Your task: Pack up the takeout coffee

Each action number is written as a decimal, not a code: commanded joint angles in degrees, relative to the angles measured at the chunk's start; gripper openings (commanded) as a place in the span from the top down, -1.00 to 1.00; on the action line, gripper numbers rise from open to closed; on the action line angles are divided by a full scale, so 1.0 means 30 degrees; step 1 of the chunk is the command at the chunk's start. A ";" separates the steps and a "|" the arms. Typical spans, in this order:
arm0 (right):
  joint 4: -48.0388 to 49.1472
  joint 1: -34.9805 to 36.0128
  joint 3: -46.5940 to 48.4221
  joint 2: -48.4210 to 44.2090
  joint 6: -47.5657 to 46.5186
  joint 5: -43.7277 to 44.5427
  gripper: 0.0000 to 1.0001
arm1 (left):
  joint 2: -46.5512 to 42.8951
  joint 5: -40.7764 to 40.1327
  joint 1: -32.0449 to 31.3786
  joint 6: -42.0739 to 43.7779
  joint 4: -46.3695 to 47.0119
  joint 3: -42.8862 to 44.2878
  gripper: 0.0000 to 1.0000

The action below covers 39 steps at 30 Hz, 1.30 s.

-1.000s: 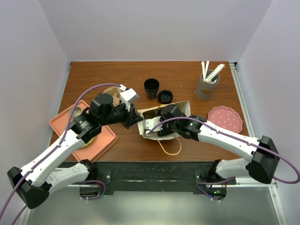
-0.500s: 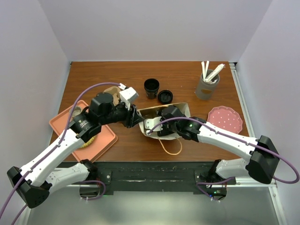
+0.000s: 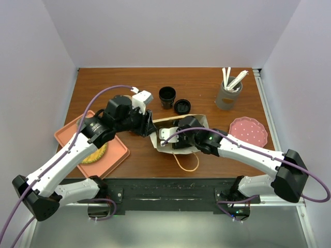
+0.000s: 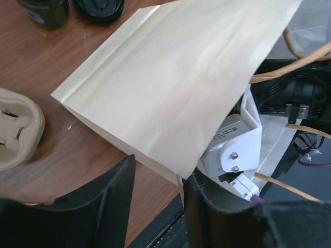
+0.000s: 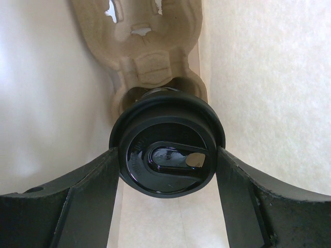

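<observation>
The takeout coffee (image 5: 166, 156), a black cup with a black sip lid, stands in a pocket of a cardboard carrier (image 5: 150, 57) inside the paper bag (image 3: 199, 120). My right gripper (image 5: 167, 157) reaches into the bag, and its fingers press both sides of the lid. In the top view the right gripper (image 3: 173, 139) is half hidden by the bag's walls. My left gripper (image 4: 158, 173) is open at the bag's (image 4: 170, 88) left corner, the paper's edge just beside one finger. From above, the left gripper (image 3: 147, 126) sits just left of the bag.
A lidless black cup (image 3: 167, 96) and a loose black lid (image 3: 182, 107) stand behind the bag. A second cardboard carrier (image 4: 15, 129) lies under the left arm. An orange tray (image 3: 116, 155) is at the left. A grey holder of sticks (image 3: 228, 95) and a pink plate (image 3: 248, 130) are at the right.
My left gripper has opened, letting go of the bag's edge, and has drawn back a little to the left. The right gripper stays on the cup.
</observation>
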 commanded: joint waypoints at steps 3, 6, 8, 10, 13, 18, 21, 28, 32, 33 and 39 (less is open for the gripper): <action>0.1211 -0.0034 -0.0372 -0.0598 0.0806 -0.0095 0.06 | 0.0640 0.0193 -0.0007 -0.0585 -0.0356 0.0809 0.21; 0.1124 -0.0034 -0.0373 -0.0745 0.0953 -0.0330 0.07 | 0.0728 -0.0042 -0.0036 -0.0322 -0.0443 0.0896 0.32; 0.0977 -0.0035 -0.0372 -0.0803 0.1041 -0.0476 0.07 | 0.0758 0.0103 -0.0007 -0.0174 -0.0385 0.0868 0.45; 0.1035 -0.0034 -0.0663 -0.1007 0.1012 -0.0564 0.07 | 0.0699 0.0570 -0.0036 0.0031 -0.0181 0.0780 0.54; 0.1064 -0.0034 -0.0783 -0.1096 0.1186 -0.0565 0.07 | 0.0261 0.1100 -0.0065 0.0441 0.0230 0.0575 0.29; 0.1065 -0.0034 -0.0519 -0.0833 0.1451 0.0049 0.08 | 0.0025 -0.1471 -0.0124 -0.0755 -0.2485 0.2213 -0.02; 0.1153 -0.0005 -0.0373 -0.0570 0.1597 0.0139 0.08 | 0.0112 -0.1654 -0.0095 -0.1867 -0.4068 0.2595 -0.06; 0.1270 0.0141 -0.0430 -0.0481 0.2476 0.0050 0.09 | 0.0932 -0.0804 -0.0095 -0.3132 -0.5804 0.3093 -0.05; 0.1504 0.0141 -0.0666 -0.0686 0.2594 0.0167 0.09 | 0.1780 -0.0454 -0.0124 -0.3308 -0.5864 0.3036 -0.02; 0.1562 0.0170 -0.0695 -0.0802 0.2623 0.0197 0.09 | 0.1928 -0.0424 -0.0095 -0.3337 -0.5805 0.3006 0.00; 0.1621 0.0112 -0.0958 -0.1037 0.2886 0.0139 0.09 | 0.2368 -0.0802 -0.0124 -0.3017 -0.4373 0.3123 0.35</action>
